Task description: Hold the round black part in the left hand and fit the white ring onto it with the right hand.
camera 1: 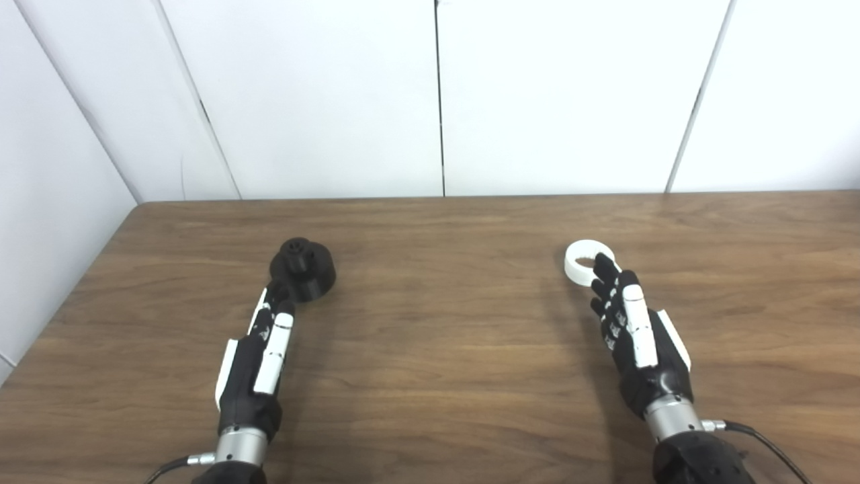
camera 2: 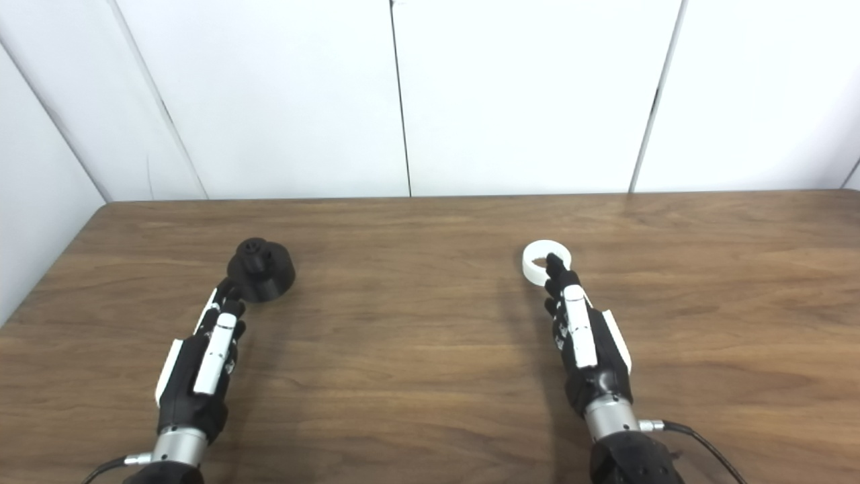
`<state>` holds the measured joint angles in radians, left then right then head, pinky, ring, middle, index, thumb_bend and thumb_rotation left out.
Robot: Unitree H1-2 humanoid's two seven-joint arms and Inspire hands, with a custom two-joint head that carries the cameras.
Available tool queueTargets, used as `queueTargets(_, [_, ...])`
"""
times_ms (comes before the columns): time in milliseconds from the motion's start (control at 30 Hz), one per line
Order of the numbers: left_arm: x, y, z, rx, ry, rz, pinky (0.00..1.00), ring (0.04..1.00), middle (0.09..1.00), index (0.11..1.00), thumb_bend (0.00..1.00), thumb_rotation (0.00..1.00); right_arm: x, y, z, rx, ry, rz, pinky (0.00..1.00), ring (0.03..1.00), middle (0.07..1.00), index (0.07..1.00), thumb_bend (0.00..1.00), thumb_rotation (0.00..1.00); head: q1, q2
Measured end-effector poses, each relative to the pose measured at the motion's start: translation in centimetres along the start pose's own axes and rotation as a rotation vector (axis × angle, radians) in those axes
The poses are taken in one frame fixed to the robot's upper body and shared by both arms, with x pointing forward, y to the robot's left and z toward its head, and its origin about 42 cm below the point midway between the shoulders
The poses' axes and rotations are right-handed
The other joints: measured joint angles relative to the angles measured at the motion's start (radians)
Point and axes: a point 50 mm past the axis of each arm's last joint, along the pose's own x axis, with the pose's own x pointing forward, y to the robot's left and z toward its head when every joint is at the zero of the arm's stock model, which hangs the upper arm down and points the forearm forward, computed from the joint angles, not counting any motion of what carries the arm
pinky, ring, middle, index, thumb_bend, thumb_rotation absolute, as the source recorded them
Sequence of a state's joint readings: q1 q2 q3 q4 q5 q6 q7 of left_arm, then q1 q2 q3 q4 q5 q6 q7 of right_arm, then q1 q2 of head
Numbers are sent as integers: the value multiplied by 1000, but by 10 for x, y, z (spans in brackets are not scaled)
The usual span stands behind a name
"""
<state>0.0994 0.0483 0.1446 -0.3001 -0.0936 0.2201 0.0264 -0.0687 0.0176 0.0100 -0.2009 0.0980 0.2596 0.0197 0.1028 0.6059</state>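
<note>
Left eye view: a wooden desk (camera 1: 437, 349) seen from above, white wall panels (camera 1: 322, 94) behind its far edge.
Black part: the round black part (camera 1: 303, 269) sits on the desk, left of centre and toward the far side; a smaller round boss rises from its top.
White ring: the ring (camera 1: 586, 261) lies flat on the desk, right of centre, at about the same depth as the black part and well apart from it.
Left robot hand: the left robot hand (camera 1: 261, 349) lies low over the desk, fingers stretched forward and holding nothing; its fingertips (camera 1: 279, 299) reach the near edge of the black part, and contact cannot be told.
Right robot hand: the right robot hand (camera 1: 635, 329) also stretches forward with fingers extended, holding nothing; its fingertips (camera 1: 601, 265) overlap the ring's near rim, and whether they touch it cannot be told.
Cables: a thin cable leaves each wrist at the near edge.
</note>
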Motion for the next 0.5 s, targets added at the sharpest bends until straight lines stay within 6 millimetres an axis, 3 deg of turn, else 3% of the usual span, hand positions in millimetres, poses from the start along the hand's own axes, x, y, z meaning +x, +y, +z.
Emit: queueTargets(500, [-1,-1,-1,-3,4,-4,1000,1000,1000,1000,513,767,0,1,0,9,0,3,1000,992,981,951,455,1000,2,5])
